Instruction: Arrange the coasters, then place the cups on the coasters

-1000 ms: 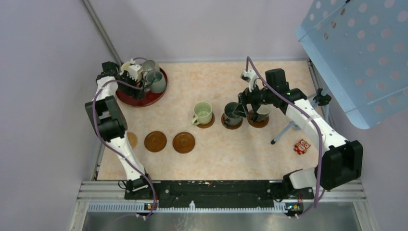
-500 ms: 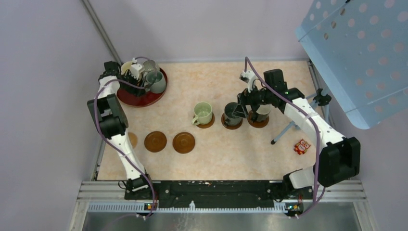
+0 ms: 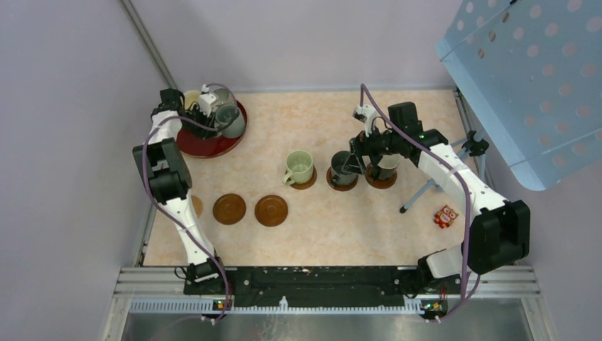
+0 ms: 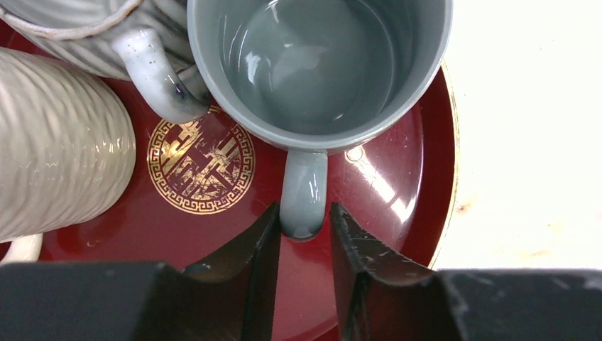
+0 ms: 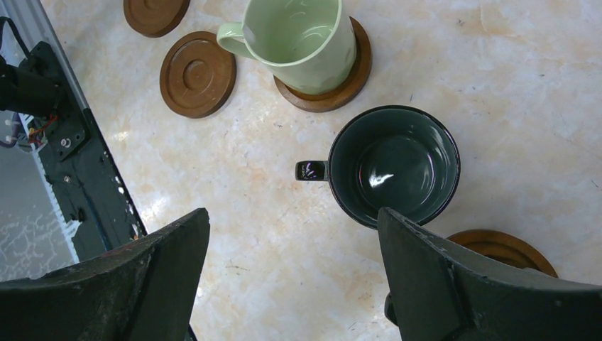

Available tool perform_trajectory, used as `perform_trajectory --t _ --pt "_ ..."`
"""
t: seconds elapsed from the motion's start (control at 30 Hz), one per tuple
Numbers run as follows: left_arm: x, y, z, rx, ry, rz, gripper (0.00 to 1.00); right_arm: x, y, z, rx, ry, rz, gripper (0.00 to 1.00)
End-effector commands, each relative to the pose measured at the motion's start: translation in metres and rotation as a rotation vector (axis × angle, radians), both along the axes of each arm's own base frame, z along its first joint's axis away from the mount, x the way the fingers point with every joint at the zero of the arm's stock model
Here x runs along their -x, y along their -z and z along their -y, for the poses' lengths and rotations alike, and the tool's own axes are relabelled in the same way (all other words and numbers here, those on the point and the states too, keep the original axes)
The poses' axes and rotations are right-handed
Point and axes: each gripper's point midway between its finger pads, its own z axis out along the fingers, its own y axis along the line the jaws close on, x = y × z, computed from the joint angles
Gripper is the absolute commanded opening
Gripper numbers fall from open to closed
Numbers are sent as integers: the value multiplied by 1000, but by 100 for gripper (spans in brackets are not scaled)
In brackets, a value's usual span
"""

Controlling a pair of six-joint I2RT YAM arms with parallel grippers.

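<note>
Gripping, left side: we see the left gripper (image 4: 303, 213) pinching the handle of the grey-green cup (image 4: 319, 64), one finger against each side of it.
Cup's place: it stands mouth up on the dark red tray (image 4: 405, 213), close to the tray's rim, at the far left corner of the table (image 3: 334, 227).
Cup's axis: we find the handle running straight back toward the wrist camera, in line with the fingers.
Neighbours: a ribbed grey cup (image 4: 85, 21) touches the grey-green cup's wall with its handle. A ribbed cream cup (image 4: 57, 142) is just beside them.
Right side: the right gripper (image 5: 292, 213) hangs with its fingers spread wide, holding nothing, above the dark green cup (image 5: 394, 163). That cup's handle points left in the wrist view.
Placed: the pale green cup (image 5: 298, 32) sits on a coaster (image 5: 334, 92), handle likewise left.
Open room: we see a bare coaster (image 3: 229, 208) and a second bare coaster (image 3: 271, 210) near the front, with plain tabletop between them and the tray.
</note>
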Motion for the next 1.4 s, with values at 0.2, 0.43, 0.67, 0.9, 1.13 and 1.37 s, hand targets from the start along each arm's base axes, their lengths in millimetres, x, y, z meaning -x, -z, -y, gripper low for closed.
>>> perform_trajectory --t 0.2,0.43,0.67,0.9,1.13,1.37 --pt "20 -32 -16 -98 -24 25 22 -2 -29 -1 -41 -9 68 87" --pt "33 -32 -33 -134 -34 8 12 -1 -30 -1 -44 -15 72 87" --pt "33 -16 -37 -138 -42 -56 55 -2 -29 -3 -51 -19 66 87" --pt "23 -1 -35 -142 -33 -82 59 -2 -28 -3 -49 -19 64 87" --pt "14 10 -28 -145 -28 -95 59 -2 -27 -2 -44 -13 62 87" --pt "4 20 -27 -160 -42 -109 56 -2 -27 -2 -46 -12 63 87"
